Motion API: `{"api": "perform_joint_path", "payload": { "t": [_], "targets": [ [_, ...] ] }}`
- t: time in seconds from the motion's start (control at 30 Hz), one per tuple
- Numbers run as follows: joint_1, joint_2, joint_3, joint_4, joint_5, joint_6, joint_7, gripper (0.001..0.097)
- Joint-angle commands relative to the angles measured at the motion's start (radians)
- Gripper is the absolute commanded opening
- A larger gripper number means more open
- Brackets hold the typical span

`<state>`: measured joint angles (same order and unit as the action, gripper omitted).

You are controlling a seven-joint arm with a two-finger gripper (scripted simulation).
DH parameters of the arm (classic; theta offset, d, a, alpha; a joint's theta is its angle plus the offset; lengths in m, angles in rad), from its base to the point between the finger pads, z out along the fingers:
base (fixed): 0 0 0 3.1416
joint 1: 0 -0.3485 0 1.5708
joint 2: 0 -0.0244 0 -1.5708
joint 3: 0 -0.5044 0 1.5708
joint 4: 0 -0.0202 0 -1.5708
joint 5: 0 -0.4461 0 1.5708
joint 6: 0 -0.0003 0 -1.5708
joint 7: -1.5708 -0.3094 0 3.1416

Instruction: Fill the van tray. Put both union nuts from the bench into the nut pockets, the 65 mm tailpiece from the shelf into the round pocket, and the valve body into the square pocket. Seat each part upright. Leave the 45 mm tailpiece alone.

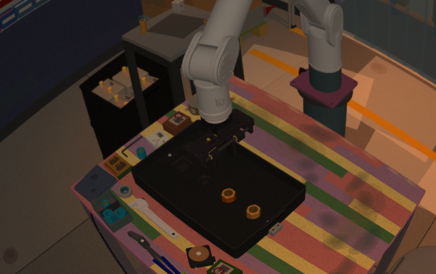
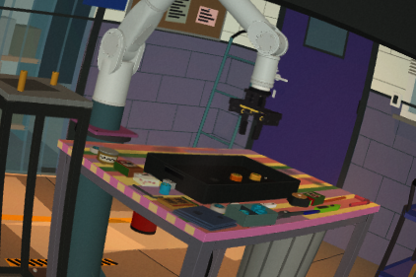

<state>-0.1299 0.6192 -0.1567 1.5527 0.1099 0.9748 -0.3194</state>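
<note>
My gripper (image 1: 218, 155) (image 2: 251, 132) hangs open and empty, well above the black van tray (image 1: 218, 185) (image 2: 222, 177). Two orange union nuts (image 1: 228, 195) (image 1: 253, 211) sit apart in the tray's near half; the second side camera shows them side by side (image 2: 236, 177) (image 2: 255, 177). The square pocket (image 1: 182, 163) and the round pocket (image 1: 204, 180) show as dark recesses under the gripper. Two yellow tailpieces (image 1: 143, 26) (image 2: 22, 80) (image 2: 54, 78) stand on the grey shelf table, one partly hidden by my arm in the side camera. I cannot pick out the valve body.
Behind the bench stand the grey shelf table (image 1: 172, 30) and a black bin of boxes (image 1: 120, 88). Along the bench's near edge lie a wrench (image 1: 153, 218), pliers (image 1: 148, 247), a tape measure (image 1: 199, 255), a teal parts box (image 1: 112, 213) and small cards. The arm's pedestal (image 1: 325, 99) stands at the far side.
</note>
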Motion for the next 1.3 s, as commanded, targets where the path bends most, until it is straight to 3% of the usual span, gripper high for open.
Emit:
{"api": "perform_joint_path", "payload": {
  "t": [0.0, 0.53, 0.67, 1.0, 1.27],
  "targets": [
    [0.0, 0.0, 0.0, 0.0, 0.0, 0.0, 0.0, 0.0555],
    [0.001, -0.009, -0.001, -0.006, -0.002, 0.016, 0.002, 0.0555],
    [0.002, -0.046, -0.004, -0.036, -0.01, 0.081, 0.008, 0.0555],
    [0.002, -0.146, -0.006, -0.193, -0.033, 0.337, 0.026, 0.0555],
    [0.001, -0.154, -0.006, -0.221, -0.035, 0.377, 0.029, 0.0555]
  ]
}}
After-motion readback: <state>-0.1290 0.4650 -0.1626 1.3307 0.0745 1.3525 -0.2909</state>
